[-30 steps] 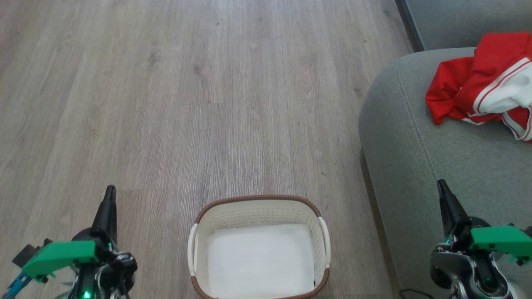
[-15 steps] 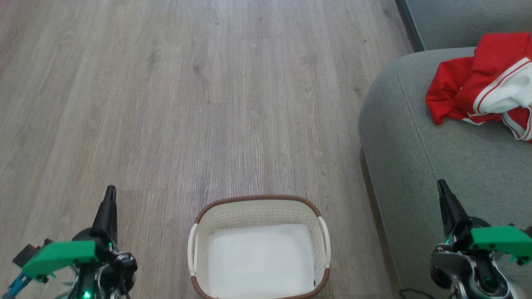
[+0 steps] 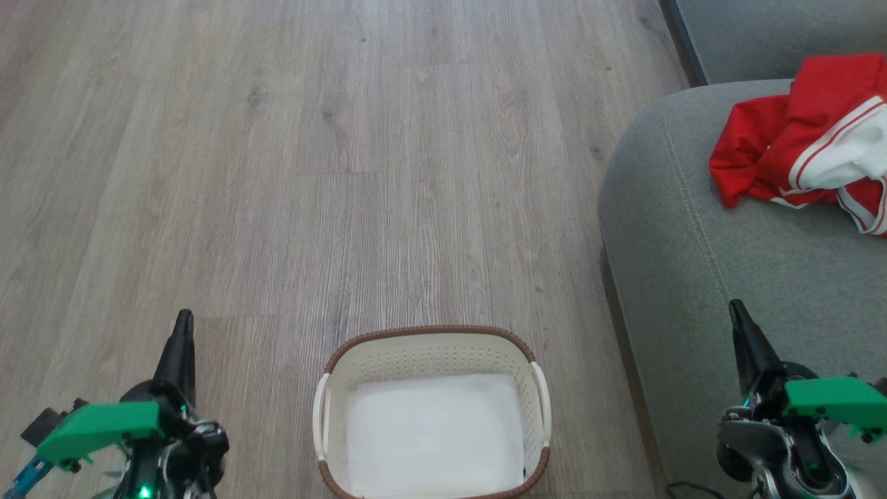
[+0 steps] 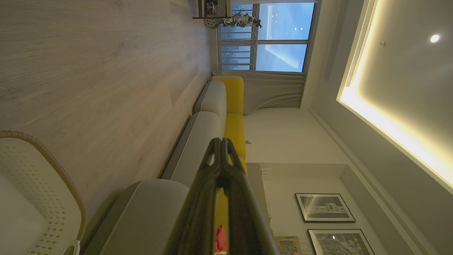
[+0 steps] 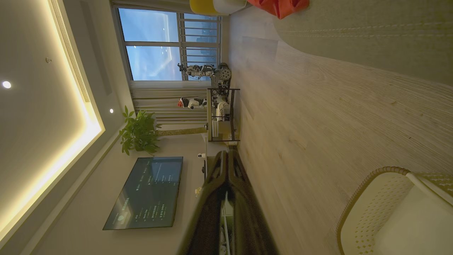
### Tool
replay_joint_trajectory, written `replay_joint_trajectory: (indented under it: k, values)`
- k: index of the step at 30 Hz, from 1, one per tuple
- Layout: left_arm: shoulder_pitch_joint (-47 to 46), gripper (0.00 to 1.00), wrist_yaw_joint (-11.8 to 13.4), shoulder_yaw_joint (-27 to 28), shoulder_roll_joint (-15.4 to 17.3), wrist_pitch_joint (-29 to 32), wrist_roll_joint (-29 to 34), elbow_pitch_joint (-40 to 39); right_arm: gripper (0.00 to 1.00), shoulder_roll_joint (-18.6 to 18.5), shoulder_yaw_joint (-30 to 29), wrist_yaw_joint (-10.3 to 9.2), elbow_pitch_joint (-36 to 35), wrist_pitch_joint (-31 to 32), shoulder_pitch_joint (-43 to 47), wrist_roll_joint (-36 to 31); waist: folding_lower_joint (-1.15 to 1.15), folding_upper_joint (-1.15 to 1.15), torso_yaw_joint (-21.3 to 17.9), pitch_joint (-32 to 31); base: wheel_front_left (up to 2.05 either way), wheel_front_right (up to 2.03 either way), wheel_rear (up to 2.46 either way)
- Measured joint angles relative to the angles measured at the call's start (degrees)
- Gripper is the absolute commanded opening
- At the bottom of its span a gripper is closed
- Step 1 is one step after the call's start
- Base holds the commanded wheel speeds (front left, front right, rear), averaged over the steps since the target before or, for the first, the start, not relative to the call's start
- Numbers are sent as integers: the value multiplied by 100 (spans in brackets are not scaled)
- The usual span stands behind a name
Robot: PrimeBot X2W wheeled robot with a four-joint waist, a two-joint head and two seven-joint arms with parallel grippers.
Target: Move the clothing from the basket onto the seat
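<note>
The red clothing [image 3: 797, 138] with white striped panels lies bunched on the grey-green seat [image 3: 693, 242] at the right; its lettering is hidden. The cream basket [image 3: 429, 331] stands on the floor at bottom centre, showing only its white bottom. My left gripper [image 3: 183, 322] hangs shut left of the basket, holding nothing. My right gripper [image 3: 736, 310] is shut over the seat's front, well short of the clothing. In the left wrist view the gripper [image 4: 220, 141] has its tips touching, with the basket [image 4: 35, 170] at lower left. The right wrist view shows its gripper [image 5: 226, 154] closed, the basket [image 5: 371, 198] and the clothing [image 5: 279, 5].
Pale wood floor [image 3: 346, 173] stretches ahead and left of the basket. More sofa sections with yellow cushions [image 4: 233, 106] run toward a window [image 4: 279, 35]. A shelf unit [image 5: 221, 113], a plant [image 5: 138, 132] and a wall screen [image 5: 148, 191] stand across the room.
</note>
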Motion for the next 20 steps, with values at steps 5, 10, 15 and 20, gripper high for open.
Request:
replay_joint_trajectory:
  k: [5,10,15,20]
  values:
    - [0,0,0,3,-1,1,0,1,0,0,0,0,0,0,0,0,0,0,0,0,0,0,0]
    - [0,0,0,4,-3,1,0,1,0,0,0,0,0,0,0,0,0,0,0,0,0,0,0]
    - [0,0,0,7,-4,1,0,1,0,0,0,0,0,0,0,0,0,0,0,0,0,0,0]
    - [0,0,0,8,-5,1,0,1,0,0,0,0,0,0,0,0,0,0,0,0,0,0,0]
